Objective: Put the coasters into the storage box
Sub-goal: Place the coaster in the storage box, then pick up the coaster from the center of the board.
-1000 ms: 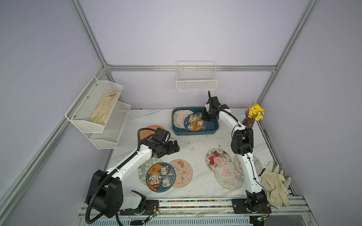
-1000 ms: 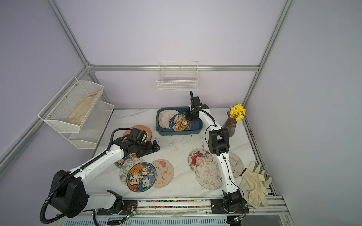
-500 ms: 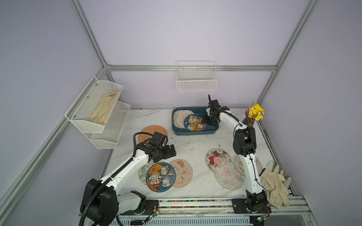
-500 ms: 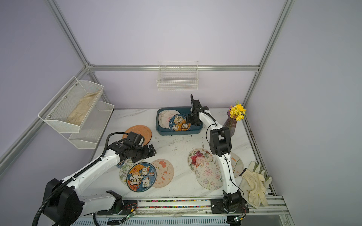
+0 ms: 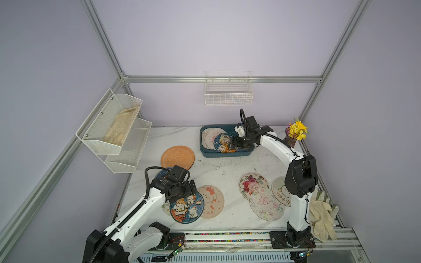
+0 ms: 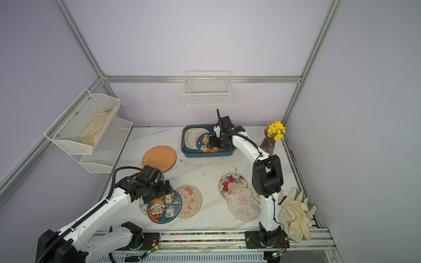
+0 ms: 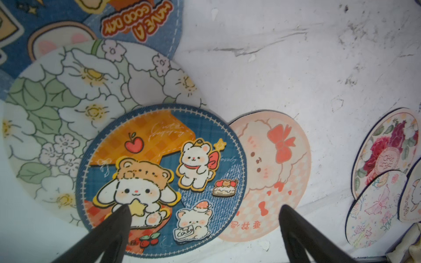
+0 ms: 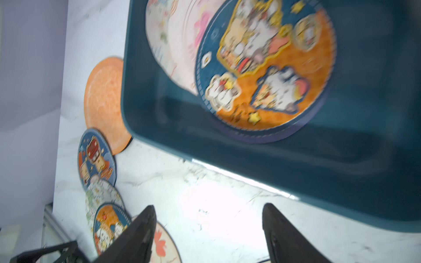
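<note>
Left wrist only: lettering on navy coaster (image 7: 145,25)

The right tool (image 6: 210,144) hangs over the teal storage box (image 6: 205,154) with coasters (image 6: 193,137) inside, the left tool (image 6: 166,186) above a navy-orange cartoon coaster (image 6: 164,207).

"HAVE A GOOD DAY", seemingly, on the blue cartoon coaster (image 7: 95,20)

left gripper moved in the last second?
Yes. The left gripper pulled back from the plain orange coaster toward the front rail, now above the navy bear coaster.
</note>
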Available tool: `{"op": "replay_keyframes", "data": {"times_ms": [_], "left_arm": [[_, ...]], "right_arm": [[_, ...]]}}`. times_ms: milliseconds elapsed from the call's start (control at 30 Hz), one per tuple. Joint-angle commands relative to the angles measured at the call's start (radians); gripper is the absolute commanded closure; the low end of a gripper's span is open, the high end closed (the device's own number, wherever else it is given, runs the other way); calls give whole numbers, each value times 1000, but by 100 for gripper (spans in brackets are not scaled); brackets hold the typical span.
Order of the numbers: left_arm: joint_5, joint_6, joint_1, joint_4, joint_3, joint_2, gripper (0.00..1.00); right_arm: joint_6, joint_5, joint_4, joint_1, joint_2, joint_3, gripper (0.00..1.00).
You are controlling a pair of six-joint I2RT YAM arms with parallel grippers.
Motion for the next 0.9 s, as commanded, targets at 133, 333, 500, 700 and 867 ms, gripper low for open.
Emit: {"op": "replay_keyframes", "data": {"times_ms": [133, 333, 500, 700, 867], "left_arm": [[-41, -97, 8, -36, -110, -93, 0], [-57, -173, 3, -45, -165, -129, 1], [-96, -203, 0, -64, -167, -138, 1], [-142, -266, -30, -90, -179, -121, 1], [-145, -337, -48, -70, -242, -174, 0]], "right_arm": [[29, -80, 92, 191, -64, -180, 25], [24, -72, 139, 309, -71, -246, 25], [26, -76, 161, 389, -56, -258, 25], [33, -69, 176, 459, -22, -249, 25], [33, -61, 176, 496, 3, -226, 25]]}}
